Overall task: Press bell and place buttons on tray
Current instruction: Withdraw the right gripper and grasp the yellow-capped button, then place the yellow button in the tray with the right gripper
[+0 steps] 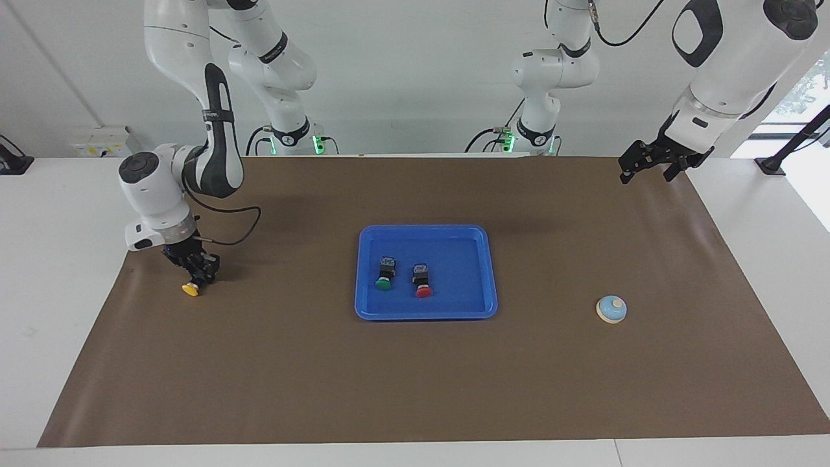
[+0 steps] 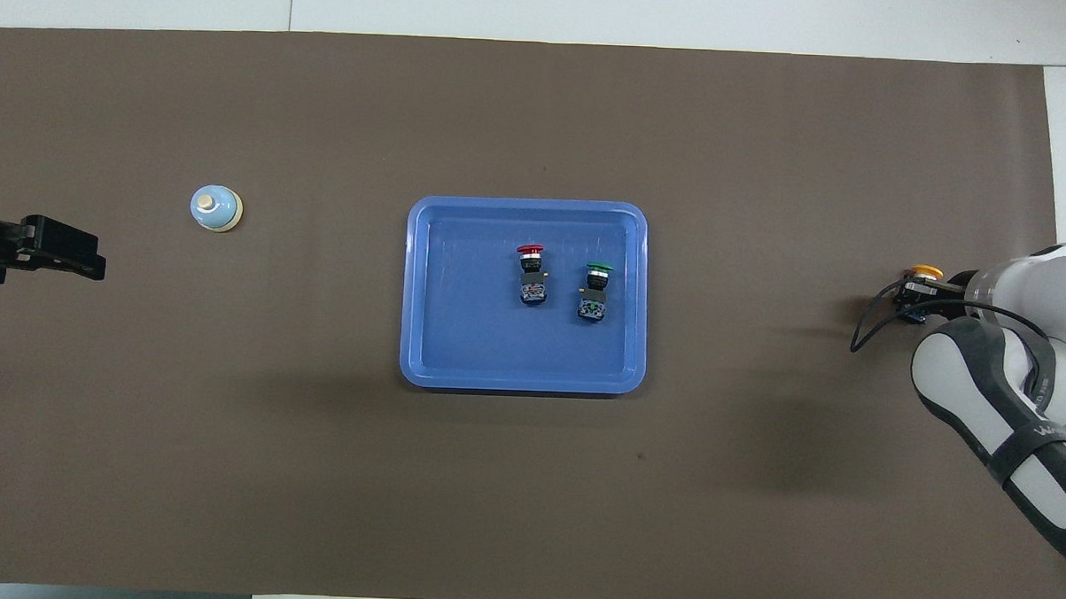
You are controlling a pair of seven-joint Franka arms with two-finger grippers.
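The blue tray [image 1: 473, 310] [image 2: 424, 367] lies mid-table. In it lie the green button [image 1: 385, 273] [image 2: 594, 293] and the red button [image 1: 421, 280] [image 2: 530, 274], side by side on their sides. The yellow button [image 1: 190, 289] [image 2: 926, 272] is at the right arm's end of the mat. My right gripper [image 1: 198, 274] [image 2: 916, 293] is down at mat level, shut on its black body, with the yellow cap sticking out. The bell [image 1: 611, 309] [image 2: 215, 208] stands at the left arm's end. My left gripper [image 1: 647, 174] [image 2: 91, 262] hangs open and empty, raised over the mat's edge.
A brown mat [image 1: 415, 389] [image 2: 526, 494] covers the table. A black cable [image 1: 240, 233] loops from the right wrist over the mat. White table edges lie past both mat ends.
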